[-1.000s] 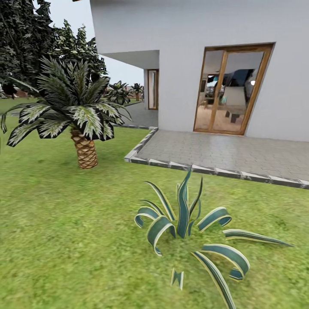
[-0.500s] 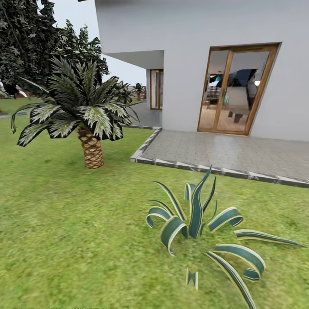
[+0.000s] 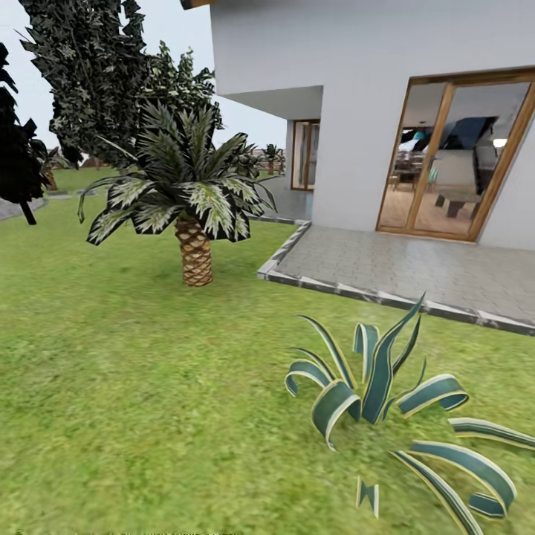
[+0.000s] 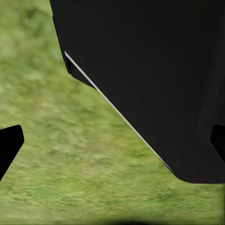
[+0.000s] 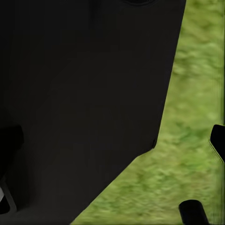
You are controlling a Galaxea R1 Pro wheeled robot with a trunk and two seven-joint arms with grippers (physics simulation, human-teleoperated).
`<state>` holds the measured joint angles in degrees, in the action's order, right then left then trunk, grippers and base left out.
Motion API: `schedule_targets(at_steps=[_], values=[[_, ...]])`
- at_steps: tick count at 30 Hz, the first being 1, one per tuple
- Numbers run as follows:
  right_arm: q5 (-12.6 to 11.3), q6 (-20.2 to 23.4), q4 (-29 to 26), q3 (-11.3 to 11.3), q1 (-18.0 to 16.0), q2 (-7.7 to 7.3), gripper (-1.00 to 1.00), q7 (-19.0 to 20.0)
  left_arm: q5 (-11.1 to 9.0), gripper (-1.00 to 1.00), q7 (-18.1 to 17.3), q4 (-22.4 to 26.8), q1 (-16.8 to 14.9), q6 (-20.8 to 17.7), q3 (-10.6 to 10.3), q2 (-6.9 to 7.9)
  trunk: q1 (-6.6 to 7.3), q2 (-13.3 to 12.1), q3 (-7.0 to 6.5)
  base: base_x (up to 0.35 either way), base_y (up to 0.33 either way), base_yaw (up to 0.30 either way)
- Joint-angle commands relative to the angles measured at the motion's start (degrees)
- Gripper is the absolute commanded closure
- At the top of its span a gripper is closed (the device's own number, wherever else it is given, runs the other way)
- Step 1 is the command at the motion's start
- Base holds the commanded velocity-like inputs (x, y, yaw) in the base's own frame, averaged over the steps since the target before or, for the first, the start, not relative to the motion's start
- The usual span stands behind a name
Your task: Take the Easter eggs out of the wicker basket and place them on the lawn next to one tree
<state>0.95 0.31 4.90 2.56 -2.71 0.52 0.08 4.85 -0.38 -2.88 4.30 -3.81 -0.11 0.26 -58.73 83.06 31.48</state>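
Note:
The Easter eggs and the wicker basket are out of view. The lawn (image 3: 134, 386) spreads wide and green across the garden in the head view. In the left wrist view, my left gripper (image 4: 112, 147) hangs open over grass, its dark fingertips (image 4: 9, 145) far apart at the picture's edges with nothing between them. My right gripper (image 5: 112, 145) is open too, above grass, with one fingertip (image 5: 218, 140) showing at the edge. A black part of my own body (image 4: 150, 70) stands close behind each gripper.
A striped agave plant (image 3: 379, 394) grows close ahead on the right. A short palm (image 3: 195, 253) stands mid-left, dark conifers (image 3: 89, 74) behind it. A paved patio (image 3: 416, 271) with a stone kerb fronts the white house (image 3: 357, 59) and its glass door (image 3: 461, 163).
The whole head view has shifted: the camera has turned left, so palm, agave and house sit further right in the picture and more dark trees show at the left.

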Motion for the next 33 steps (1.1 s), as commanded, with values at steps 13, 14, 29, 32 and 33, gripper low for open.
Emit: schedule_targets(at_steps=[13, 14, 29, 32, 33], values=[[0.1, 0.0, 0.1, 0.3, 0.0, 0.01, -1.0, -0.1, 0.5, -1.0, -0.1, 0.1, 0.0, -0.1, 0.0, -0.01, 0.0, 0.0, 0.04, 0.0, 0.001, 0.271], [0.1, 0.0, 0.1, 0.3, -0.1, 0.01, -1.0, -0.1, 0.5, -1.0, -0.1, 0.1, 0.0, -0.1, 0.0, -0.02, 0.0, 0.0, 0.04, 0.0, 0.0, 0.272], [0.1, 0.0, 0.1, 0.3, -0.1, 0.01, -1.0, -0.1, 0.5, -1.0, -0.1, 0.1, 0.0, -0.1, 0.0, -0.02, 0.0, 0.0, 0.04, 0.0, 0.0, 0.278], [0.1, 0.0, 0.1, 0.3, -0.1, 0.01, -1.0, -0.1, 0.5, -1.0, -0.1, 0.1, 0.0, -0.1, 0.0, 0.0, 0.0, 0.0, 0.04, 0.0, 0.0, 0.281], [0.1, 0.0, 0.1, 0.3, -0.1, 0.01, -1.0, -0.1, 0.5, -1.0, -0.1, 0.1, 0.0, -0.1, 0.0, 0.0, 0.0, 0.0, 0.04, 0.0, 0.026, 0.281]])
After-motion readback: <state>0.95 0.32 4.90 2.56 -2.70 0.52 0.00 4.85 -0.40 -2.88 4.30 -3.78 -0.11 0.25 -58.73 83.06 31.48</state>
